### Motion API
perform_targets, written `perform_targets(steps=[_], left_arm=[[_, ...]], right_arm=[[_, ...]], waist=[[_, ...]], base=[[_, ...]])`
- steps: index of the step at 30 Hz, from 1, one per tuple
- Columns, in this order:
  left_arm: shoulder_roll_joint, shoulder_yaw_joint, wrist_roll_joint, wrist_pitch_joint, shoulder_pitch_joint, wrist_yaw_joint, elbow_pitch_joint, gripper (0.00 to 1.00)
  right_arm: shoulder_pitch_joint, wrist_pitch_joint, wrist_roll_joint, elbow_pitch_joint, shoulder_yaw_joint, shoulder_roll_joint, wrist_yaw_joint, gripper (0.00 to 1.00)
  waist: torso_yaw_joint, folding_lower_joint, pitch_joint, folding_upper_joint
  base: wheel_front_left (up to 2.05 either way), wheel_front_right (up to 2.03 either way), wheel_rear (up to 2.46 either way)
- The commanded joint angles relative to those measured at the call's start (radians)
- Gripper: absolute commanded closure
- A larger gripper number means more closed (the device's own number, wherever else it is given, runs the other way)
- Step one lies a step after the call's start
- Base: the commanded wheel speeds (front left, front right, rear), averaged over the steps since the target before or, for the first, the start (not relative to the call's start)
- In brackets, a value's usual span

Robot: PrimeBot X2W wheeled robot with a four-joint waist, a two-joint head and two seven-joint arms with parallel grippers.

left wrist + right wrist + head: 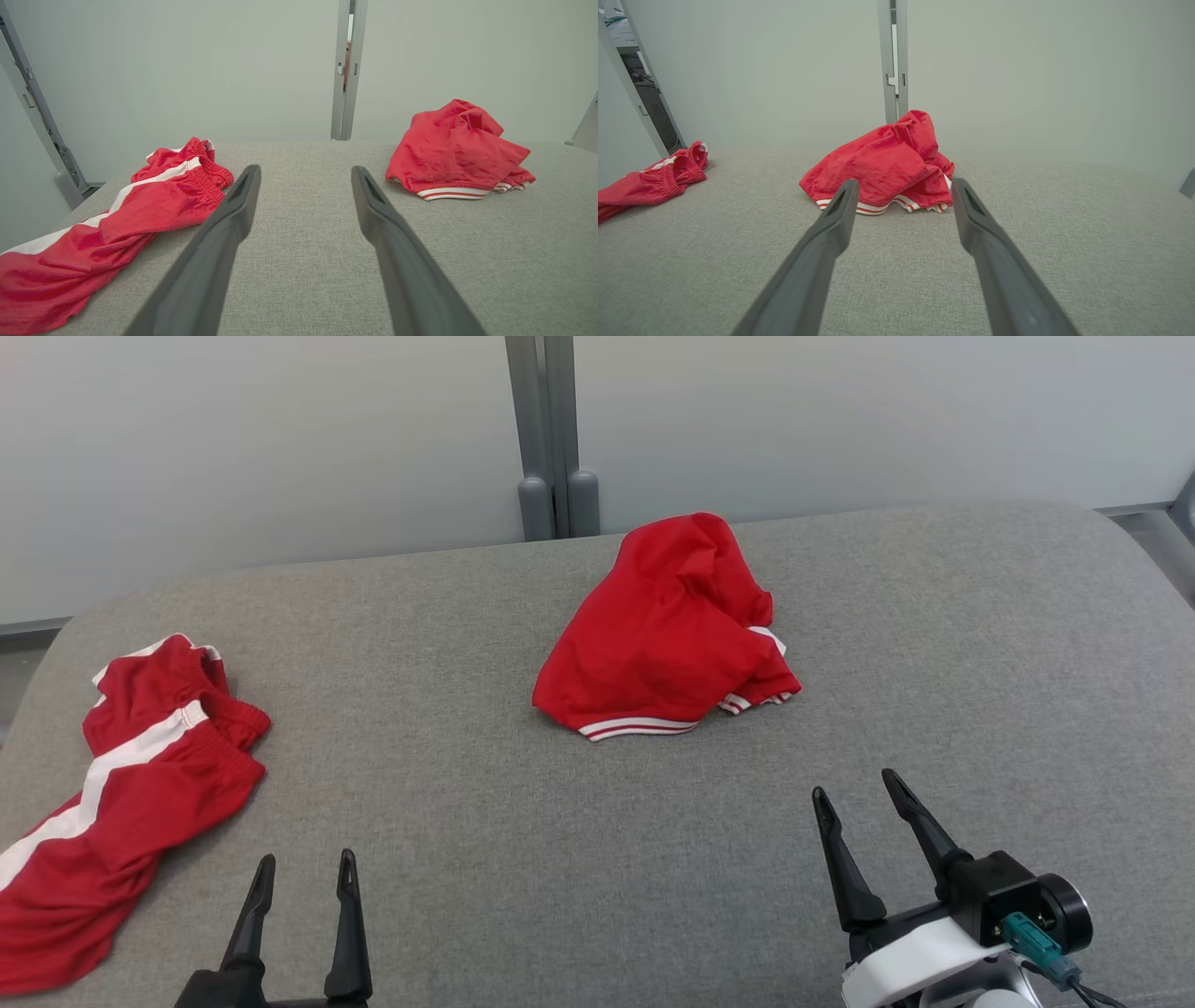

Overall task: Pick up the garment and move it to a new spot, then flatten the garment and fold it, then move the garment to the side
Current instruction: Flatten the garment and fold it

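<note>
Crumpled garment (658, 639) upper centre hides its shape; striped clothing (121, 784) cut off lower left; left gripper (308, 856), right gripper (852, 782) spread wide, empty.

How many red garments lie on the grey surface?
2. A crumpled red garment with striped white trim lies mid-surface; a red elastic-waisted garment with a white stripe lies at the left edge. None seems hidden.

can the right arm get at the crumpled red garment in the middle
Probably yes: the right gripper stands open and points at the crumpled garment, with bare grey surface between them.
</note>
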Motion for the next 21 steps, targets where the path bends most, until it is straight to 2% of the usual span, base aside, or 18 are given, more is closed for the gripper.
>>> perform_targets(steps=[1, 18, 21], left_arm=[[0.000, 0.000, 0.001, 0.000, -0.004, 0.005, -0.002, 0.00], [0.001, -0.021, 0.064, 0.000, -0.031, 0.032, 0.010, 0.00], [0.001, -0.045, 0.092, 0.000, -0.062, 0.008, 0.041, 0.00]], right_arm=[[0.006, 0.000, 0.001, -0.001, 0.000, -0.002, -0.001, 0.00], [-0.009, 0.000, 0.000, 0.000, 0.004, -0.002, -0.001, 0.00], [-0.018, 0.000, -0.002, -0.005, 0.005, -0.002, -0.001, 0.00]], waist=[[0.000, 0.0000, 0.001, 0.0000], [-0.010, 0.0000, 0.018, 0.0000], [-0.017, 0.0000, 0.034, 0.0000]], base=[[0.00, 0.00, 0.00], [0.00, 0.00, 0.00], [0.00, 0.00, 0.00]])
